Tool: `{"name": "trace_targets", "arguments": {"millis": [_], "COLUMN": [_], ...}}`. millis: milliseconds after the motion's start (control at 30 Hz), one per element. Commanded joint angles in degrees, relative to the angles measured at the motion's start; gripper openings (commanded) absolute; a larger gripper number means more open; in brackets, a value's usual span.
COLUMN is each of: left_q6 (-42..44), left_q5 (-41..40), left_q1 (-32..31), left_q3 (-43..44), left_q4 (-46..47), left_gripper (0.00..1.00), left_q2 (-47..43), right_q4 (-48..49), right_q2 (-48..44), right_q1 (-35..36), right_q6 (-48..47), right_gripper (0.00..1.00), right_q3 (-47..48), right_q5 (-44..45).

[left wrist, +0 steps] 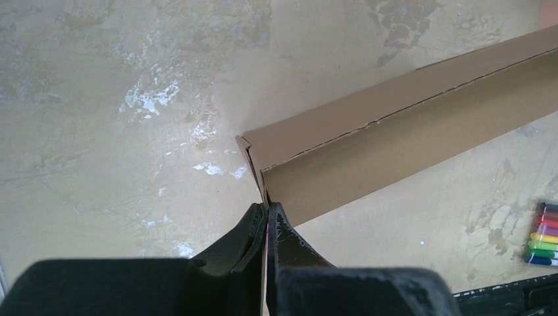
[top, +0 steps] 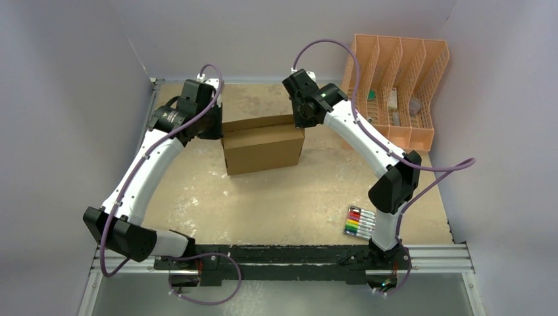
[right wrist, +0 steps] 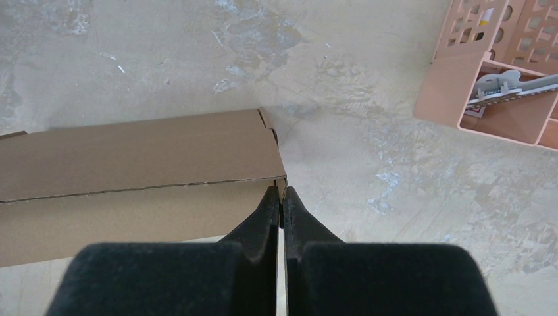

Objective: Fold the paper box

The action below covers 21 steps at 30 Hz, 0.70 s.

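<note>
Brown cardboard up top: the box (top: 263, 148) sits at the far middle of the surface (top: 276, 204), folded into a rectangular block. The left arm (top: 151, 164) reaches in at its left end, and the right arm (top: 368, 138) at its far right corner. The peach organizer (top: 421, 138) stands far right, well apart from the box. The markers (top: 359, 222) lie near the right arm's base.

Over to the left wrist: the left end effector (left wrist: 266, 209) is closed, fingers pressed together, with the tips right at the box's near corner. Whether any cardboard is pinched, I cannot tell. The box runs away up and to the right, a crease along its top edge.

Right wrist now: the right end effector (right wrist: 281, 194) is closed too, its tips touching the box's corner. The box stretches off to the left, and the organizer shows at upper right.
</note>
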Motion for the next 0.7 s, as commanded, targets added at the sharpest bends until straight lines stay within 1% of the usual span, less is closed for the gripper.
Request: {"name": "trace_targets", "arguments": {"millis": [0,233,467,667], "left_q6": [1.53,0.86,-7.81,-11.02], "left_q5": [-1.25,-3.0,-0.83,-2.49], "left_q1": [-0.56,-0.56,-0.56,-0.56], "left_q3": [1.29,1.02,-1.11,-1.12], "left_q4": [1.22,2.24,6.95,8.51], "left_gripper": [0.0,0.0,0.0,0.0], "left_q2": [-0.89,-1.54,-2.09,-2.35], "right_q4": [0.21,0.95,0.98,0.92], "right_q2": [-1.32,-1.53,-1.46,-1.24], "right_q1": [0.22,0.21,0.25,0.39], "right_q6": [-0.89,-1.03,-0.58,-0.27], "right_gripper": [0.0,0.0,0.0,0.0], "right_q3": [-1.96,-3.17,-3.06,-3.2], "right_q5": [1.17,0.48,0.46,0.26]}}
